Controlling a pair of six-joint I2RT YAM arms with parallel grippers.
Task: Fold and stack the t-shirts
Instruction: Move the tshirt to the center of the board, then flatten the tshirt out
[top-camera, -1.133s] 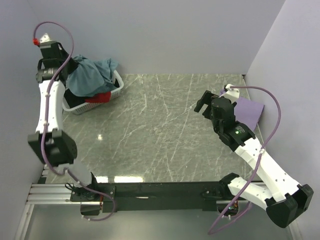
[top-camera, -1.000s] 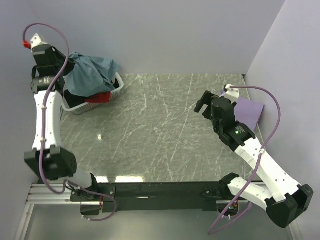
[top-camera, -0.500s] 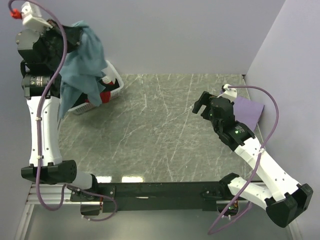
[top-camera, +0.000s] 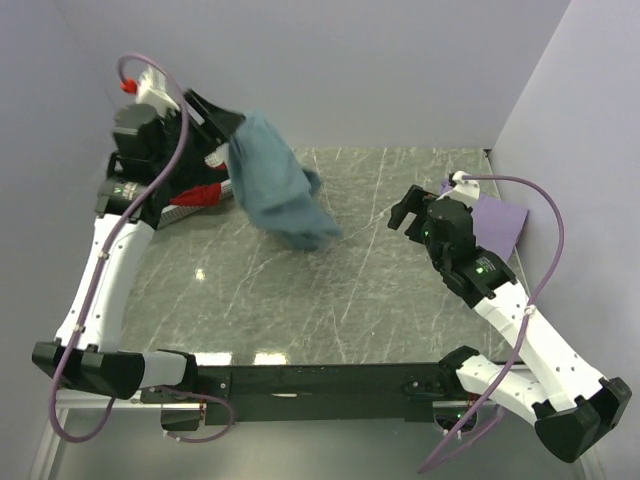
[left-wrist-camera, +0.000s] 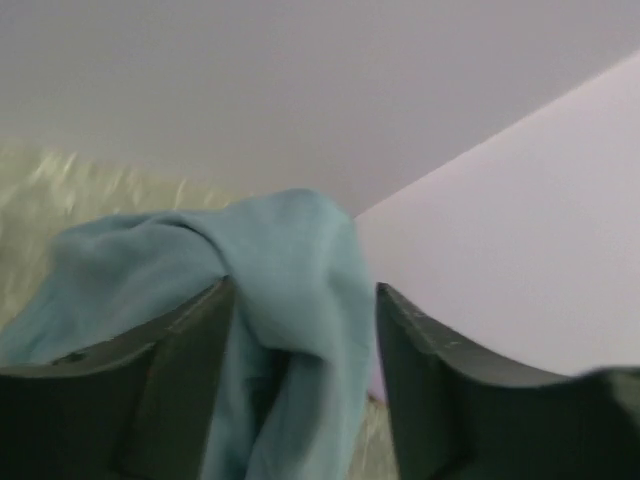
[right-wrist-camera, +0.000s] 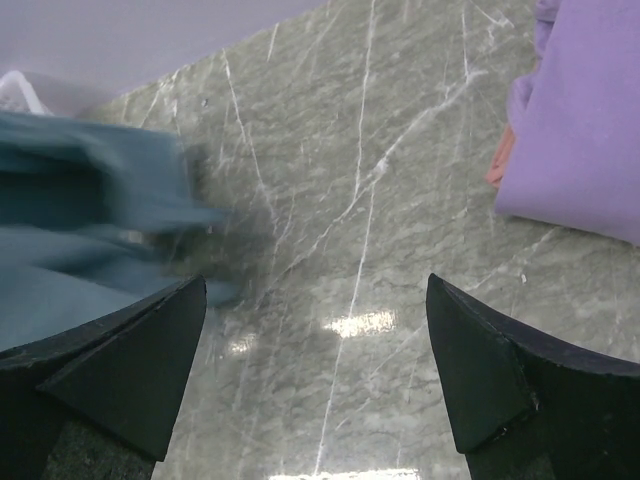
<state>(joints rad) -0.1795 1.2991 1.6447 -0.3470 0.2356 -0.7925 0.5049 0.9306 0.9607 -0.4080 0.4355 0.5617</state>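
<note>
While the right gripper (top-camera: 405, 212) hovers well above the marble counter (top-camera: 300, 310), its jaws spread as wide as they go with nothing between them, the left arm reaches high toward the far left corner. From the right wrist, the black fingers (right-wrist-camera: 120, 370) frame bare stone with a smear of teal at left. At right, the lavender t-shirt (right-wrist-camera: 590, 120) lies folded flat beside the right wall, just past that gripper.

Farther back, the teal-blue t-shirt (top-camera: 280, 195) hangs blurred in the air from the left gripper (top-camera: 228, 128). Its long axis slants from the jaws at upper left down toward the counter's middle, and the bunched free end points toward the right arm. Whether that low end touches the stone cannot be told.

The left wrist view shows the jaws partly open. The cloth runs loosely between the two fingers (left-wrist-camera: 170, 400) with a dark gap on one side, so it is not pinched.

Behind the shirt, in the far left corner, the white slotted basket (top-camera: 190, 207) sits partly hidden by the arm, with a red t-shirt (top-camera: 203, 192) inside.
</note>
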